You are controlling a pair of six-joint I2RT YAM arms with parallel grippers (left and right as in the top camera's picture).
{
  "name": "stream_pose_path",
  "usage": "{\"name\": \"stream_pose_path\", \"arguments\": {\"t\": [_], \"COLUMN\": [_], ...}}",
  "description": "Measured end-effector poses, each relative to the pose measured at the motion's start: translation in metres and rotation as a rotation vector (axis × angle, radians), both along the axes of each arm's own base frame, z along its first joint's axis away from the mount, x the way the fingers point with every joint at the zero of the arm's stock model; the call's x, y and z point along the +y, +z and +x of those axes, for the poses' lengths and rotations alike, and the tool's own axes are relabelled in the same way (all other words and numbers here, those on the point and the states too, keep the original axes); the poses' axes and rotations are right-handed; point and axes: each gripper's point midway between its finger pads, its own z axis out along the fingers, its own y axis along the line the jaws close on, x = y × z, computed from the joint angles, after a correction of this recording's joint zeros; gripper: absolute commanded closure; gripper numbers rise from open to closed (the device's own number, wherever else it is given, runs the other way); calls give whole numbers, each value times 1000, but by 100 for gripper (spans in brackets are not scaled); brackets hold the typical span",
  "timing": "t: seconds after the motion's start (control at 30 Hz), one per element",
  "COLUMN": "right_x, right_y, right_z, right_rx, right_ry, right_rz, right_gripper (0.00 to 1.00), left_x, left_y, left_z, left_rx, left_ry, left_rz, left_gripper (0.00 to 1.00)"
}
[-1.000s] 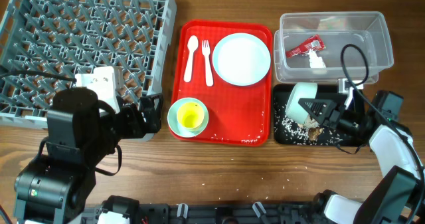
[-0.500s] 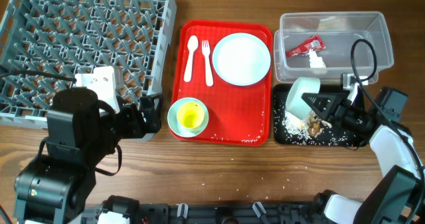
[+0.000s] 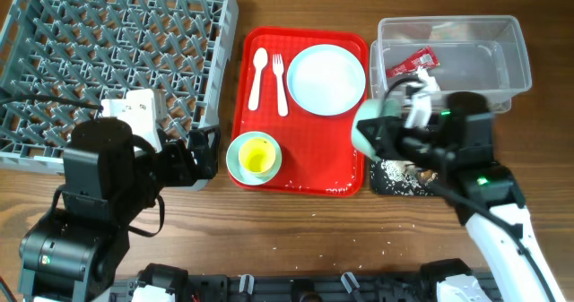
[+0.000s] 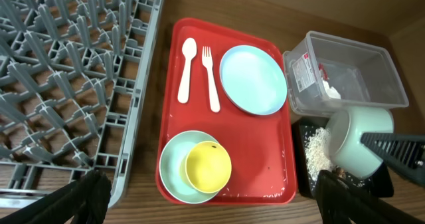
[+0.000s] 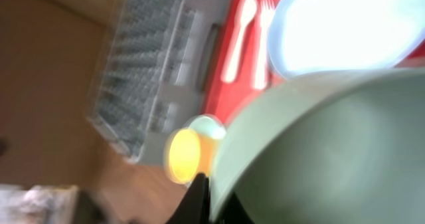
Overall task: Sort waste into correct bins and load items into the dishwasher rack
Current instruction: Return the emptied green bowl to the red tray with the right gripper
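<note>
The right gripper's [image 3: 399, 142] fingers [image 4: 393, 147] pinch the light, stiff, likely slick mint bowl [image 4: 355, 141] by its rim; the left gripper's [image 4: 212, 184] fingers gape wide.

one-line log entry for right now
right fingers: shut on mint bowl, tilted by black tray | left fingers: open beside rack | scraps: in black tray

A brown wooden table [image 3: 296, 221] fills the frame. At upper left a big grey rack [image 3: 108, 51] sits on it. A red tray [image 3: 309, 159] lies in the middle, just beside the rack. At upper right stands a clear tub [image 3: 502, 60], and a black tray [image 3: 375, 184] lies just below it, right of the red tray. A few white crumbs [image 3: 387, 245] dot the red tray near its bottom edge
</note>
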Motion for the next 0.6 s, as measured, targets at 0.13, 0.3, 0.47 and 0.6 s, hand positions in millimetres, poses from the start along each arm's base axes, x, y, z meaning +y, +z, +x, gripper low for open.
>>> {"name": "stream_pose_path", "arguments": {"t": [0.13,0.3,0.47,0.6], "right_x": [57,88,78,117], "right_y": [-16,-141,-148,-100], "right_z": [-12,-7,-6,-5], "right_rx": [-48,149,190,164], "right_ry": [102,185,178,293], "right_rz": [-273,-534,-621,-478], "right_gripper": [95,93,36,40], "left_x": [0,0,0,0], "left_y": [0,0,0,0], "left_z": [0,0,0,0], "left_rx": [2,1,1,0], "left_ry": [0,0,0,0], "left_rz": [0,0,0,0], "left_gripper": [0,0,0,0]}}
